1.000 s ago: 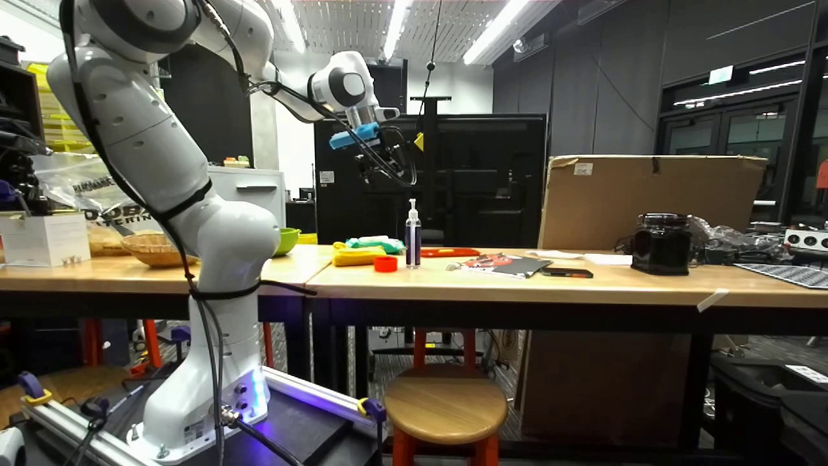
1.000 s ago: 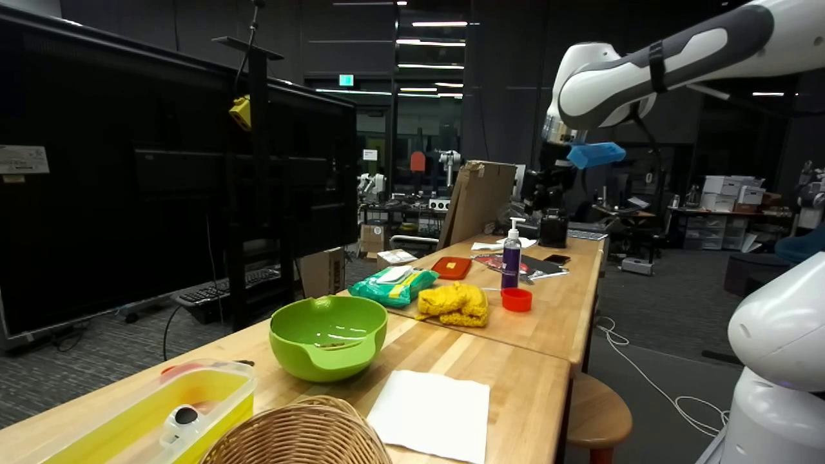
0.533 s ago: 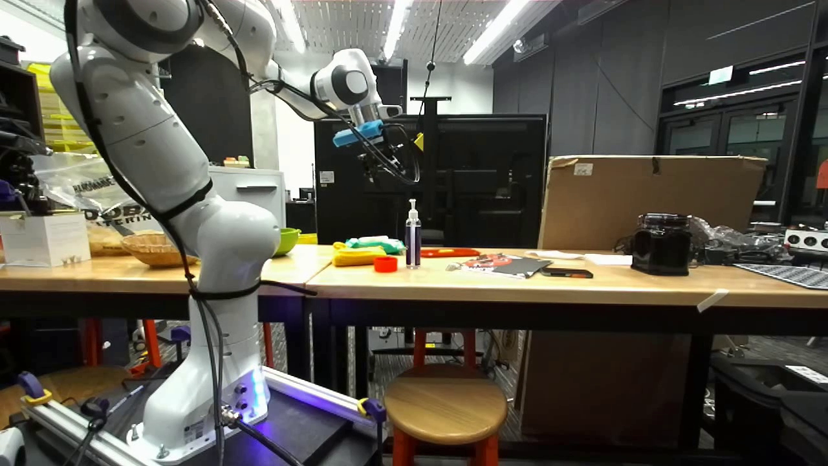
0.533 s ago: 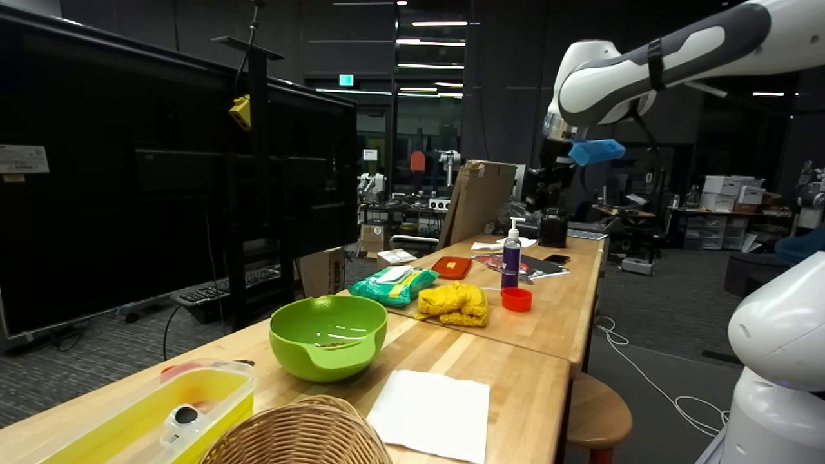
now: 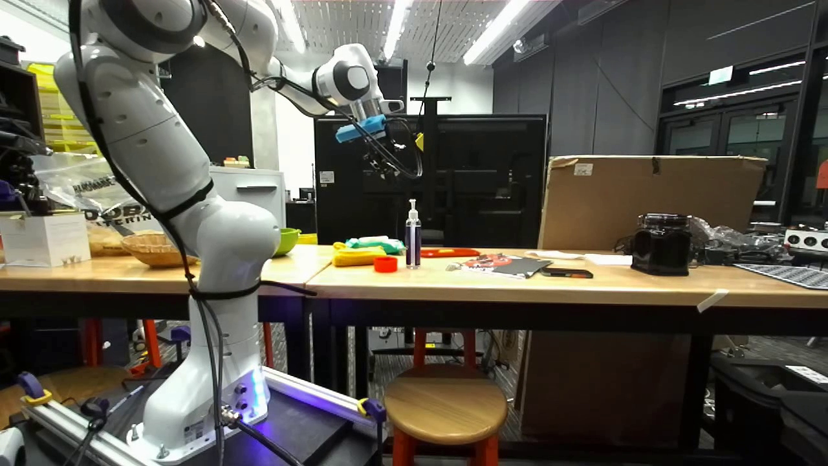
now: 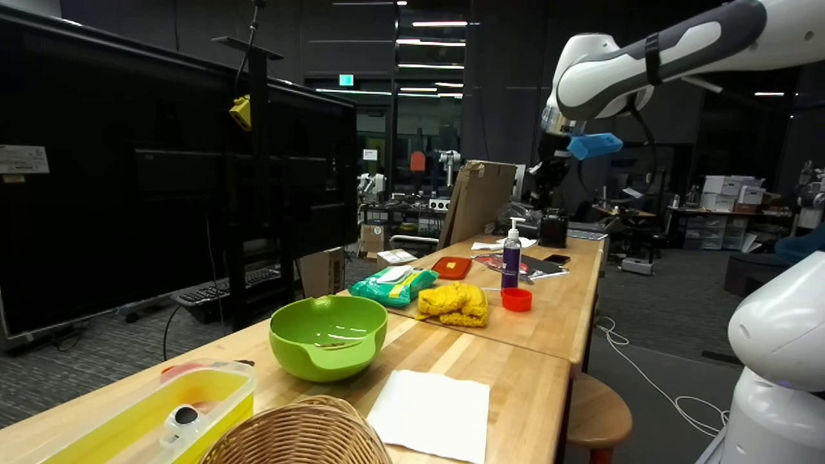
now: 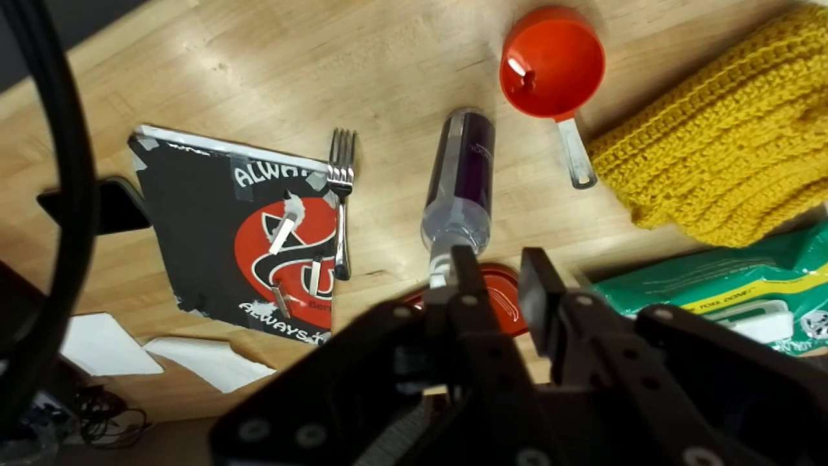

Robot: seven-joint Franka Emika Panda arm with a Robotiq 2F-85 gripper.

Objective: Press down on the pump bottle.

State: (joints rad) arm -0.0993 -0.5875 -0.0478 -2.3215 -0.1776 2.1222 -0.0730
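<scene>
The pump bottle (image 5: 413, 243) stands upright on the table, slim and purple with a clear neck and a pale pump head. It shows in both exterior views, with its white pump (image 6: 515, 227) uncovered there. My gripper (image 5: 390, 169) hangs above the bottle, apart from it. In the wrist view the bottle (image 7: 467, 162) lies beyond the jaws, and the left finger (image 7: 467, 275) covers part of the pump head. A gap remains between the fingers of the gripper (image 7: 498, 259), partly closed, with nothing held in it.
Near the bottle lie a red measuring cup (image 7: 553, 61), a yellow knitted cloth (image 7: 731, 136), a green wipes pack (image 6: 393, 287), a red tray (image 6: 451, 267) and a fork (image 7: 341, 200) beside a black-and-red packet (image 7: 246, 233). A black jar (image 5: 661, 244) and cardboard box (image 5: 647, 194) stand farther off.
The gripper has risen a little, drifting slightly right in an exterior view. Its fingers look drawn closer together than before. The bottle stays where it was.
</scene>
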